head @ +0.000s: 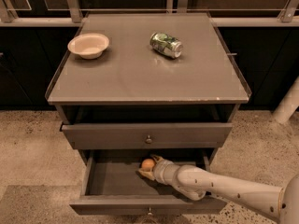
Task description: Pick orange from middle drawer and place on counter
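Observation:
The orange point(148, 164) lies in the open middle drawer point(117, 204), near the drawer's back and about mid-width. My gripper point(150, 167) reaches into the drawer from the right on its white arm. It is open, with one tan finger point(157, 159) above and to the right of the orange and the other below it. The fingers are close around the fruit, and I see no lift. The counter point(135, 76) is the grey-brown cabinet top above.
A cream bowl point(88, 45) sits at the counter's back left and a green-and-silver can point(166, 45) lies on its side at the back right. The upper knobbed drawer point(147, 135) is slightly pulled out above the gripper. A white post point(287, 104) stands at the right.

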